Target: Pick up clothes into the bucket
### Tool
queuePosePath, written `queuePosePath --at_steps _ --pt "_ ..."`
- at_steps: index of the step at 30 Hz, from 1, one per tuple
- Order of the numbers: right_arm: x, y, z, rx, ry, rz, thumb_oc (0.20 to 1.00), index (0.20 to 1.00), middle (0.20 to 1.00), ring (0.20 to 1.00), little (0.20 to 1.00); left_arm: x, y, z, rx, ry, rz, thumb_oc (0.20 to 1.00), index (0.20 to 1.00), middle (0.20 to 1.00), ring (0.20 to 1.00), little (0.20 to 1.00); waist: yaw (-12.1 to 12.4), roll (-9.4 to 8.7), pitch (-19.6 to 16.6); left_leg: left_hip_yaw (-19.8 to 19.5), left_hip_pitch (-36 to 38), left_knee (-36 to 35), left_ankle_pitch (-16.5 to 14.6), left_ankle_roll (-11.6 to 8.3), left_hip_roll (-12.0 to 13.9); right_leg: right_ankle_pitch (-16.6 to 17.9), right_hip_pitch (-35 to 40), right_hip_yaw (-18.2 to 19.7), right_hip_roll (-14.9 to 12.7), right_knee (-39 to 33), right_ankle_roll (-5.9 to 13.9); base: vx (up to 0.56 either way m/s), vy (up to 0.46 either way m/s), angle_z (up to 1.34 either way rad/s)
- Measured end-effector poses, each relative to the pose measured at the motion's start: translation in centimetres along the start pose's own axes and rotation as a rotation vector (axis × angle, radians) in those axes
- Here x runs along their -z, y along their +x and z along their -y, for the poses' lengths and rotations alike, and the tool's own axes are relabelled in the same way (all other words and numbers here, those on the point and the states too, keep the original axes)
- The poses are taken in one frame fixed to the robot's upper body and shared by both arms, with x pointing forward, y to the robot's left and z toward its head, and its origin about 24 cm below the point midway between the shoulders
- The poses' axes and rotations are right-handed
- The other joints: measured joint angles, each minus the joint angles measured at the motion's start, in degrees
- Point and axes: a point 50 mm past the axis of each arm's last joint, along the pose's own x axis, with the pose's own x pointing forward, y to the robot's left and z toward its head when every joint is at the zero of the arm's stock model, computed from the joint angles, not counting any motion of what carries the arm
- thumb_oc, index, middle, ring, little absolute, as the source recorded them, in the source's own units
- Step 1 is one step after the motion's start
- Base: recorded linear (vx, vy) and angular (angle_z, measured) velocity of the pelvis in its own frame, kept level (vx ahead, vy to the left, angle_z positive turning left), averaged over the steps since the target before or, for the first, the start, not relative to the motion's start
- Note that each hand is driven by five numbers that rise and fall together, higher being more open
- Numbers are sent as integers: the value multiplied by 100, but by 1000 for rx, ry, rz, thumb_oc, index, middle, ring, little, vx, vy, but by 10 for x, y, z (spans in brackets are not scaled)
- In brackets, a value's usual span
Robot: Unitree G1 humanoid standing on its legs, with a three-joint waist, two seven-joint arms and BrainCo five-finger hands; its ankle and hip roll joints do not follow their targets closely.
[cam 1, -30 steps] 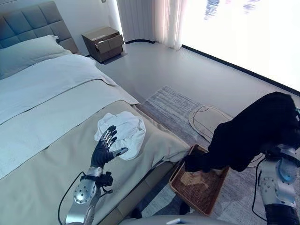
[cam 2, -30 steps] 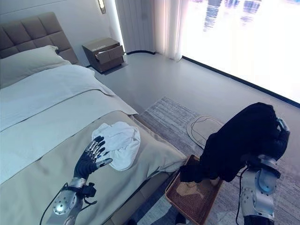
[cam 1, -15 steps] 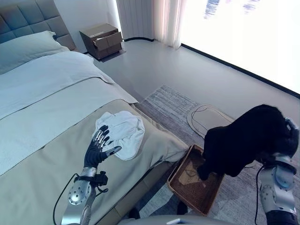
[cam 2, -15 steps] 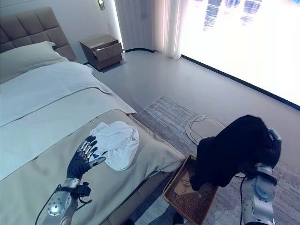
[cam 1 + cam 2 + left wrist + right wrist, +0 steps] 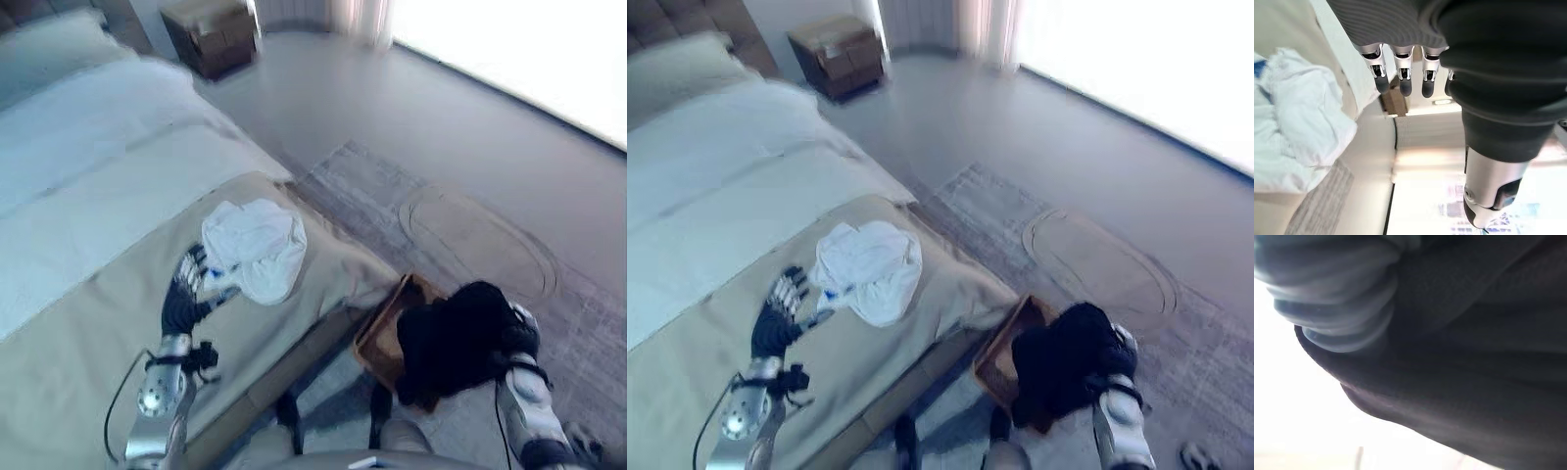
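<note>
Beneath my right hand (image 5: pixel 519 335), buried in the black garment (image 5: pixel 451 341) so I cannot tell its grip, sits the wicker basket (image 5: pixel 380 329); I should release squarely above it. My left hand (image 5: pixel 186 294), fingers relaxed, rests beside the white garment (image 5: pixel 257 247).

Left hand (image 5: pixel 185 297): dark ribbed cover over back and wrist, silver fingers (image 5: pixel 1402 66) with rounded dark tips. Forearm is silver-grey with a round joint housing. Right hand (image 5: pixel 521 331): dark cover, silver-grey forearm below with dark banding.
</note>
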Motion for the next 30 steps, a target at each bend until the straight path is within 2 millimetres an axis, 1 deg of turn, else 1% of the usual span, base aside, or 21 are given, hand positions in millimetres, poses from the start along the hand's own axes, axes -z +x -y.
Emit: queuePosePath --at_steps 1,2,3,5,6,8,10,11,12,13,15,19,21,23,27,30 --pt "-9 8 -9 -7 15 23 200 200 200 200 200 -8 7 2 -6 -31 53 1000 1000 1000 1000 1000 23 16 218 -15 -140 117 -18 25 -29 -125 -231 10 -61 329 -16 -134 27 10" --pt "-14 10 -12 -9 23 36 200 200 200 200 200 -12 10 2 -10 -41 75 1000 1000 1000 1000 1000 -1 8 330 -11 -206 183 -78 37 -38 -209 -365 39 -101 512 -17 -122 27 4" --pt "-27 17 -18 -10 37 72 200 200 200 200 200 -17 10 1 -20 -45 96 1000 1000 1000 1000 1000 48 15 449 -3 -508 441 -200 60 -72 -351 -746 99 -188 902 -34 -119 11 0" --pt "-45 29 -19 23 54 115 200 200 200 200 200 -21 12 -1 -34 -55 115 1000 1000 1000 1000 1000 97 21 625 7 -1097 914 -400 63 -103 -523 -1398 221 -300 1459 -109 -100 1 -1" --pt "-49 32 -18 33 52 121 200 200 200 200 200 -22 13 -1 -39 -64 117 1000 1000 1000 1000 1000 160 26 694 6 -1229 1031 -409 62 -104 -541 -1527 231 -320 1588 -112 -69 0 6" --pt "-53 38 -18 61 51 114 200 200 200 200 200 -23 12 -2 -45 -70 119 1000 1000 1000 1000 1000 197 23 728 -73 -1613 1281 -420 54 -115 -617 -1883 239 -362 1881 -143 -79 -2 17" --pt "-67 46 -16 87 56 143 200 200 200 200 200 -28 13 0 -34 -66 135 1000 1000 1000 1000 1000 179 30 758 -129 -2003 1631 -510 83 -111 -738 -2251 242 -413 2223 -196 -69 -5 14" --pt "-82 53 -17 104 63 177 200 200 200 200 200 -29 14 2 -30 -69 144 1000 1000 1000 1000 1000 200 32 786 -147 -2295 1881 -556 74 -109 -804 -2549 264 -444 2489 -232 -63 2 6" --pt "-86 54 -18 106 65 186 200 200 200 200 200 -30 15 2 -33 -72 145 1000 1000 1000 1000 1000 203 31 823 -151 -2356 1946 -569 68 -105 -829 -2614 276 -448 2560 -238 -51 2 3" --pt "-95 57 -20 110 75 212 200 200 200 200 200 -31 15 3 -36 -74 148 1000 1000 1000 1000 1000 260 31 838 -162 -2502 2088 -599 65 -89 -859 -2755 297 -449 2693 -253 -43 1 -3" --pt "-107 61 -15 139 74 242 200 200 200 200 200 -33 17 7 -32 -83 165 1000 1000 1000 1000 1000 306 38 844 -168 -2760 2286 -667 63 -74 -910 -3026 336 -453 2883 -268 -15 -3 -2" --pt "-118 66 -12 182 75 259 200 200 200 200 200 -33 16 9 -26 -81 160 1000 1000 1000 1000 1000 303 45 855 -218 -3089 2595 -718 68 -59 -974 -3331 357 -465 3167 -314 -14 4 3" --pt "-136 70 -6 211 74 308 200 200 200 200 200 -38 17 7 -27 -59 179 1000 1000 1000 1000 1000 298 73 870 -242 -3467 2854 -771 46 -57 -1026 -3704 398 -483 3403 -305 19 3 -2" --pt "-144 73 -2 244 76 316 200 200 200 200 200 -38 18 7 -39 -60 182 1000 1000 1000 1000 1000 301 88 885 -278 -3701 3044 -841 56 -55 -1081 -3919 411 -502 3587 -301 9 -8 5" --pt "-150 77 -3 285 76 319 200 200 200 200 200 -37 15 10 -52 -71 173 1000 1000 1000 1000 1000 335 113 891 -286 -3977 3216 -871 56 -60 -1126 -4214 460 -515 3784 -306 6 -5 2" --pt "-151 81 -6 303 52 295 200 200 200 200 200 -40 14 14 -48 -87 190 1000 1000 1000 1000 1000 355 126 893 -289 -4190 3307 -871 56 -74 -1141 -4439 484 -535 3901 -328 -4 0 1"
